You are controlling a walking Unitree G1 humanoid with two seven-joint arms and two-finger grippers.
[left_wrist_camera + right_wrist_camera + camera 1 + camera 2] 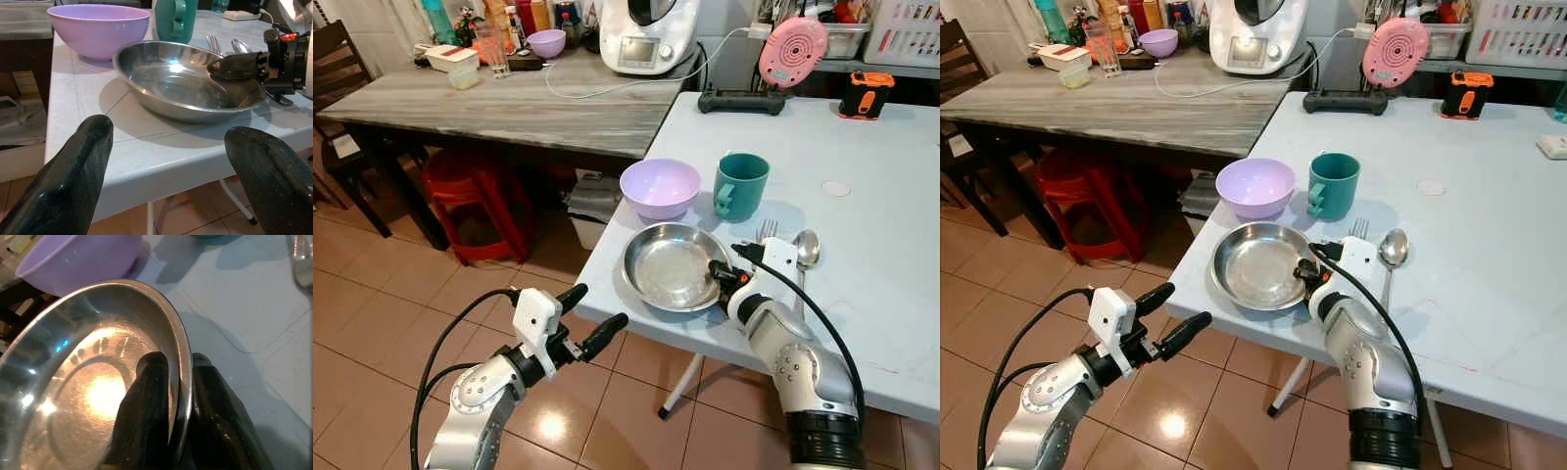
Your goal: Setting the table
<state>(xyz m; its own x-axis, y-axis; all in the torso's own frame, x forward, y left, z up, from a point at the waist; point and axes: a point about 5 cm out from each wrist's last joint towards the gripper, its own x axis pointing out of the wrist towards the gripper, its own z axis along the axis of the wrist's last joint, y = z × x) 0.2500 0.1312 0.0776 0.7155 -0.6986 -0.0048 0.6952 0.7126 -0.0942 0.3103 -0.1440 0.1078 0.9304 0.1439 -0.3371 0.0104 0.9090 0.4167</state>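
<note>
The right gripper (177,396) is clamped on the near right rim of a steel plate (668,262), one black finger inside the dish and one outside, with the rim running between them. The plate sits near the front edge of a pale blue table (891,196). Beyond the gripper, past the plate's far rim, stands a lilac bowl (660,187), and a teal mug (741,185) stands beside the bowl. A fork (766,231) and spoon (805,249) lie just to the gripper's outer side, apparently partly under the wrist, though that is hard to make out.

To place the plate well, the grip should stay firm and level, sliding it rather than tipping it, and keeping it clear of the cutlery and the table edge.

The left gripper (589,317) hovers off the table's front edge with its fingers spread wide and empty, pointing toward the plate.
</note>
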